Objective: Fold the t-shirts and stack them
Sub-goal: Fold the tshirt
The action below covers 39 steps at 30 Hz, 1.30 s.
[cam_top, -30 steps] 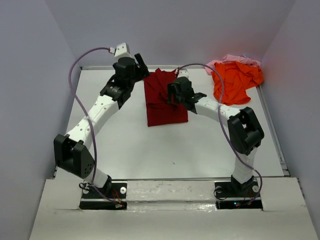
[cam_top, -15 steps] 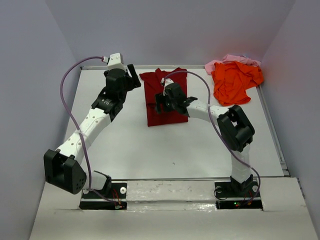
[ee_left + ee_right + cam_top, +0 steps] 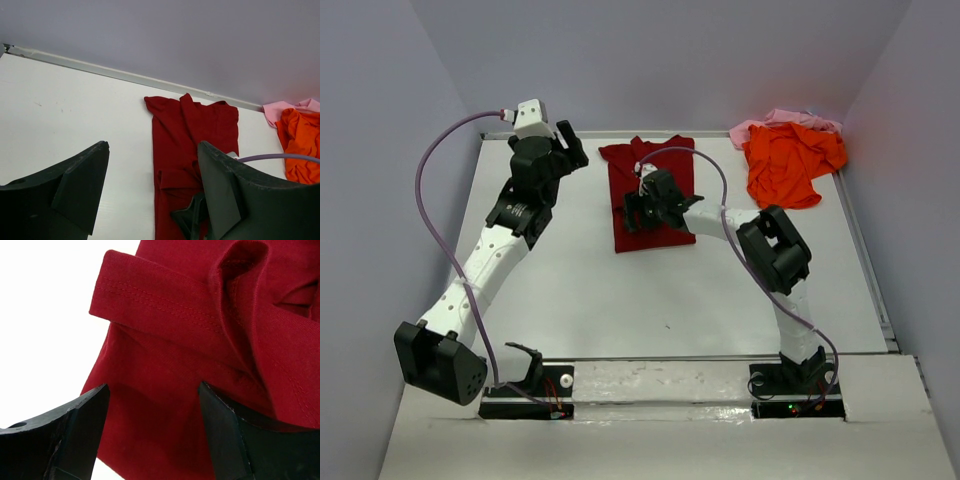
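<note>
Three t-shirts are being shown on the bench (image 3: 620, 300): one maroon, one orange, one pink. Two tools are being counted, one on each arm.

The maroon t-shirt (image 3: 665, 165) is lying in a long narrow shape, running from the far edge toward the middle of the bench. The orange t-shirt (image 3: 790, 165) is lying crumpled at the far right corner. The pink t-shirt (image 3: 790, 118) is bunched just behind it, touching it and mostly being covered by it.

The left tool (image 3: 565, 148) is being held wide apart and nothing is being gripped. It is hanging over bare bench to the left of the maroon t-shirt's far end.

The right tool (image 3: 638, 210) is also being held apart, low over the near half of the maroon t-shirt. In the right wrist view a doubled-over flap with a stitched hem is being framed between the two fingers (image 3: 60, 435). Nothing is being clamped. Whether the cloth is being touched cannot be told.

Two purple cables are being trailed from the wrists. The right cable (image 3: 710, 170) is arching above the maroon t-shirt, and the left cable (image 3: 425, 185) is looping out over the bench's left side.
</note>
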Motion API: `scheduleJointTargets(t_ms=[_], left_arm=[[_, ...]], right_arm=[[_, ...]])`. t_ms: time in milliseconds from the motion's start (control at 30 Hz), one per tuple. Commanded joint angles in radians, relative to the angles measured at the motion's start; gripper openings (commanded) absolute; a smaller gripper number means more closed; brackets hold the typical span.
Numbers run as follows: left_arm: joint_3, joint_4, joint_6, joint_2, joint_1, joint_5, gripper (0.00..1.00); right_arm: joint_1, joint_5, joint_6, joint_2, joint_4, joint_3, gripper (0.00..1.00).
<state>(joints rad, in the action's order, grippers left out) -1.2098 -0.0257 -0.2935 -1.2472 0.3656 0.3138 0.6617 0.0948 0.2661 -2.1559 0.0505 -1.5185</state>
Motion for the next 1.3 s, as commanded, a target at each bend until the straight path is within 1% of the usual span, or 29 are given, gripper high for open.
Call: scheduleJointTargets(t_ms=[0,233,300,500,533,700,833,967,1267], left_arm=[[-0.007,-0.04,0.001,0.011,-0.013,-0.013,0.8],[-0.007,-0.043,-0.006,0.006,-0.016,-0.025,0.8],[-0.005,-0.043,-0.007,0.006,-0.017,-0.027,0.8],[-0.002,-0.045,-0.007,0.009,-0.02,-0.033,0.8],[-0.004,-0.045,-0.007,0.009,-0.022,-0.033,0.8],[-0.004,-0.045,-0.009,0.009,-0.024,-0.038,0.8],[-0.004,-0.045,-0.012,0.008,-0.025,-0.048,0.8],[-0.005,-0.043,-0.016,0.002,-0.028,-0.062,0.8],[-0.004,-0.046,-0.029,-0.006,-0.039,-0.09,0.8]], right_arm=[[-0.002,0.013,0.005,-0.016,-0.041,-0.049,0.77],[-0.002,-0.039,-0.041,-0.025,-0.021,-0.101,0.77],[-0.002,-0.069,-0.057,-0.038,-0.008,-0.132,0.77],[-0.002,-0.089,-0.091,-0.091,0.026,-0.213,0.77],[-0.002,-0.113,-0.096,-0.108,0.026,-0.224,0.77],[-0.049,-0.116,-0.088,-0.182,0.058,-0.313,0.77],[-0.085,-0.124,-0.097,-0.208,0.077,-0.367,0.77],[-0.085,-0.161,-0.137,-0.213,0.1,-0.417,0.77],[-0.112,-0.188,-0.182,-0.231,0.153,-0.539,0.77]])
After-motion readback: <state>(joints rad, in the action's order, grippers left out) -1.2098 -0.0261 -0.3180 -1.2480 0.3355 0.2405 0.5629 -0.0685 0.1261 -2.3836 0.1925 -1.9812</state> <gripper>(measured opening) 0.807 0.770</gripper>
